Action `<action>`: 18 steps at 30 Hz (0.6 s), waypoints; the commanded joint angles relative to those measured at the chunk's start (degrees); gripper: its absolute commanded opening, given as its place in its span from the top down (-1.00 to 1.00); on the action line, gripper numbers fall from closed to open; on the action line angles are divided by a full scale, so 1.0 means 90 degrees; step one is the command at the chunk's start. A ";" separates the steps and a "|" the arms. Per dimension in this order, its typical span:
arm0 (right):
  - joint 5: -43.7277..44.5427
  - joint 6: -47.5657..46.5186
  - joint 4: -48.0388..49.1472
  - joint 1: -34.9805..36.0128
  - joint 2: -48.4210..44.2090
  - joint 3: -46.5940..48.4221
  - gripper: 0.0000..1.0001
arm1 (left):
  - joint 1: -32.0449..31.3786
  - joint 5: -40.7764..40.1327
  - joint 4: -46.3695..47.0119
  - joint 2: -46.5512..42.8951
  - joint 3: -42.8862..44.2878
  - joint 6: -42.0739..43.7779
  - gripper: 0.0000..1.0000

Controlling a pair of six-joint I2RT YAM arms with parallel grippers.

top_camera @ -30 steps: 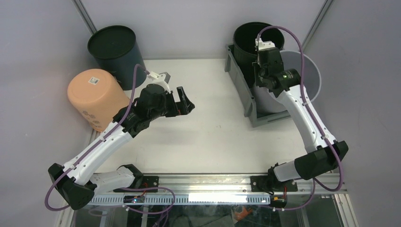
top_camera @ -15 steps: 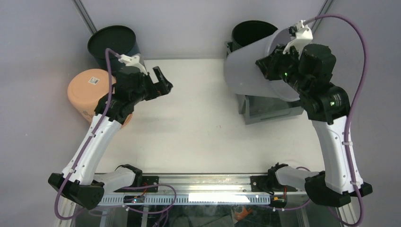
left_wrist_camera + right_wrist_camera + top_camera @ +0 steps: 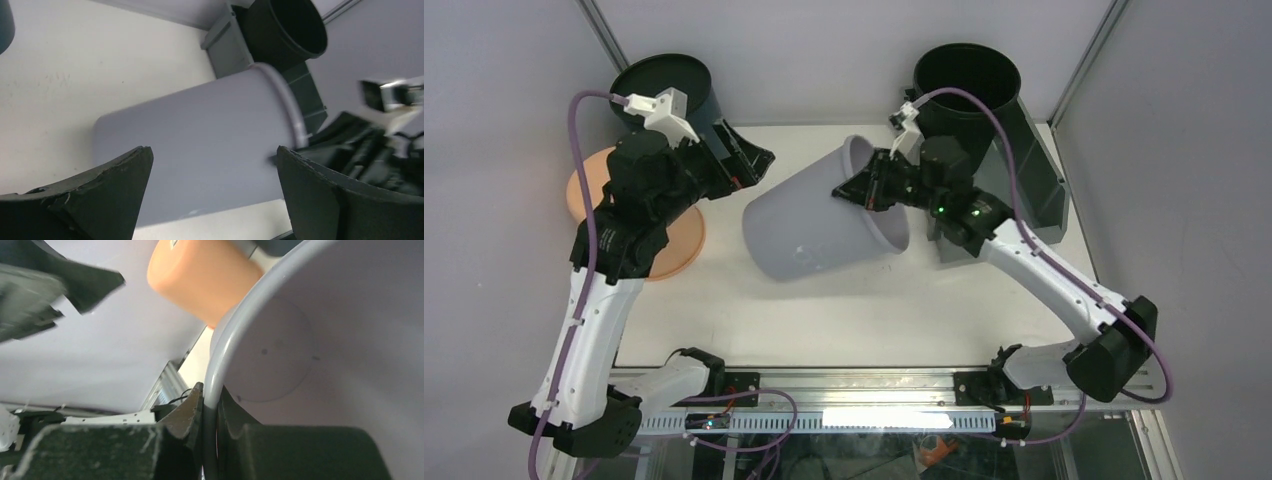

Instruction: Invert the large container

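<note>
Over the table's middle, the right gripper (image 3: pixel 871 187) pinched the rim of the pale grey bucket (image 3: pixel 819 225), which was tipped sideways. Further back, the left gripper (image 3: pixel 739 160) hung wide apart, holding nothing. The large container (image 3: pixel 1036 170) sat at the far right corner, a black bucket (image 3: pixel 967 85) at its far end.

A pale grey round plastic bucket (image 3: pixel 824 225) is tipped sideways between an orange round bucket (image 3: pixel 682 238), left, and a big grey rectangular bin (image 3: pixel 1036 175), right.

You see the large container (image 3: pixel 1036 165), a dark grey rectangular bin with a lipped rim, standing open side up at the table's (image 3: pixel 824 300) far right corner.
</note>
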 commanded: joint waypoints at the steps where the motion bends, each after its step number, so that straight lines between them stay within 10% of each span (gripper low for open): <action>1: -0.0454 0.0925 0.3138 0.0487 0.0155 -0.0554 1.00 | 0.0005 0.0313 0.0017 -0.0195 0.0600 -0.0091 -0.98; 18: -0.0200 0.5369 1.0354 0.0657 0.2399 -0.2851 1.00 | 0.0006 0.0873 0.0239 -0.0346 0.0305 -0.0280 -0.98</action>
